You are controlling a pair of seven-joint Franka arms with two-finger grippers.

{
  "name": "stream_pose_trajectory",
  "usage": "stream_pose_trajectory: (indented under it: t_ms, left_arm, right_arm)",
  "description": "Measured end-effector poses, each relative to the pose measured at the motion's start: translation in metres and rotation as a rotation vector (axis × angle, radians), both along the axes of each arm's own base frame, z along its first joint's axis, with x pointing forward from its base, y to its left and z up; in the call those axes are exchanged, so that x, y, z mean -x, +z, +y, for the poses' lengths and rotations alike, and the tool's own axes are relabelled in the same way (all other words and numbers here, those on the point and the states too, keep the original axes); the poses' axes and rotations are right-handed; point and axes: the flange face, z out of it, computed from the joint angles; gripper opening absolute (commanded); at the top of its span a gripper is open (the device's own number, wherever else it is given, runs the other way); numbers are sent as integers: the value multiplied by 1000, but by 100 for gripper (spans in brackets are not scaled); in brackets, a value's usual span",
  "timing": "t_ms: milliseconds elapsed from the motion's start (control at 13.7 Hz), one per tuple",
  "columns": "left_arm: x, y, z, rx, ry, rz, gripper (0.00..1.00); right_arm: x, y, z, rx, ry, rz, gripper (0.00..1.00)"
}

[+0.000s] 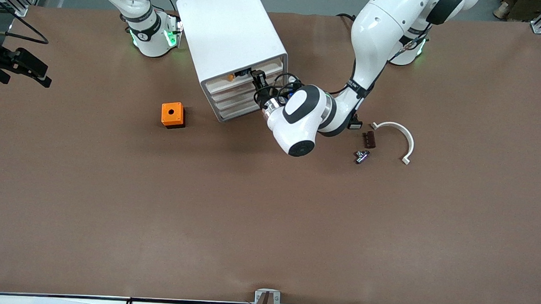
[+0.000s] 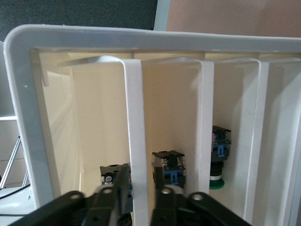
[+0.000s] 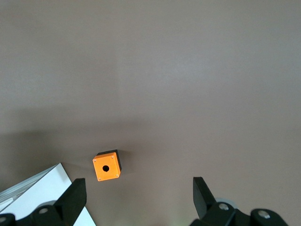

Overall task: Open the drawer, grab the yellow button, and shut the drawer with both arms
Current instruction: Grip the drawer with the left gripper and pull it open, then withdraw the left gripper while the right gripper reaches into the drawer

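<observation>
The white cabinet (image 1: 232, 36) stands near the robots' bases. Its uppermost drawer (image 1: 255, 72) sits about level with the three drawers below it. The button's orange cap (image 1: 230, 77) shows inside it. My left gripper (image 1: 258, 84) is at the drawer's front. In the left wrist view its fingers (image 2: 162, 195) straddle the drawer's white front lip (image 2: 134, 132) and are closing on it. The button's black-and-blue body (image 2: 111, 172) is just past one finger. My right gripper (image 3: 138, 195) is open and empty, high over the table; it is at the left edge of the front view.
An orange cube with a hole (image 1: 172, 115) (image 3: 106, 167) lies beside the cabinet toward the right arm's end. A white curved clip (image 1: 397, 134), a brown piece (image 1: 368, 139) and a small metal part (image 1: 361, 156) lie toward the left arm's end. Other buttons (image 2: 168, 165) sit in lower drawers.
</observation>
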Motion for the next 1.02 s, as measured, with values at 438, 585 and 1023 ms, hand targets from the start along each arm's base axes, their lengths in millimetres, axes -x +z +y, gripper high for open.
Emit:
stream_pose_trajectory:
  t_ms: [438,585,1023]
  left_arm:
    - [-36,3,30,-9,63,-16,0]
    - [-62,7,51,-1,108,-34,0]
    - [-104,14,89,35,193,-92,0]
  right_arm:
    - [-1,-1,0,0,1,1,100]
    - [-5,-4,8,0,14,5,100]
    - [-30,-28,83,8,-41,38,100]
